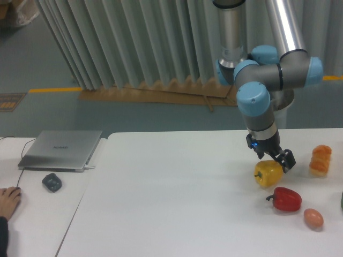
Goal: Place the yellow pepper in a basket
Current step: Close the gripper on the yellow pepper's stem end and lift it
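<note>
The yellow pepper (268, 173) sits on the white table (177, 198) toward its right side. The gripper (272, 159) is above it, fingers open and not around it. The red pepper (285, 199) lies just nearer, an orange lumpy item (320, 159) farther right.

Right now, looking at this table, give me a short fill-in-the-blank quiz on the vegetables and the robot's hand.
1. The hand is right above the ____ pepper.
2. The pepper nearest the yellow one is ____.
3. On the side table, the grey mouse lies in front of a closed ____.

Missing words: yellow; red; laptop
</note>
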Available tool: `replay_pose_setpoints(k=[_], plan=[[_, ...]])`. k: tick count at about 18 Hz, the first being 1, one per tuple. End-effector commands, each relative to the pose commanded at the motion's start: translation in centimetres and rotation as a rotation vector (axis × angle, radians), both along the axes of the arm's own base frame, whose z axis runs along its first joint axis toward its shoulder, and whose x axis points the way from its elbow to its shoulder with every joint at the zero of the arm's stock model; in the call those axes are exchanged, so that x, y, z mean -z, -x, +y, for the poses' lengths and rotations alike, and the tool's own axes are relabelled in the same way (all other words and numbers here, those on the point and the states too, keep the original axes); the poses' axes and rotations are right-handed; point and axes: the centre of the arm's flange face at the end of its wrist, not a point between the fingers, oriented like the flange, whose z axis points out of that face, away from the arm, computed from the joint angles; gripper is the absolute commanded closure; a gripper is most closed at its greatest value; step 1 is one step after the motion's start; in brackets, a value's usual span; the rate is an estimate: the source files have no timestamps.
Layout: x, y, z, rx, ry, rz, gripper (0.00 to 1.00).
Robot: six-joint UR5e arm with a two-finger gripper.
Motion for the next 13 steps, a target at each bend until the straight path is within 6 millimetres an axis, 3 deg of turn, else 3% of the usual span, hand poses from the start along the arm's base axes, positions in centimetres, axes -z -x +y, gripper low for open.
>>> replay_pose_setpoints(k=[6,10,13], plan=[[1.2,-0.5,-0.6,-0.001,0.024,-0.005,0.00],[3.0,-2.5,0.9,-0.007,0.038,-0.009,0.00],[3.2,-2.5,1.0,-0.011,0.041,-0.004,0.00]])
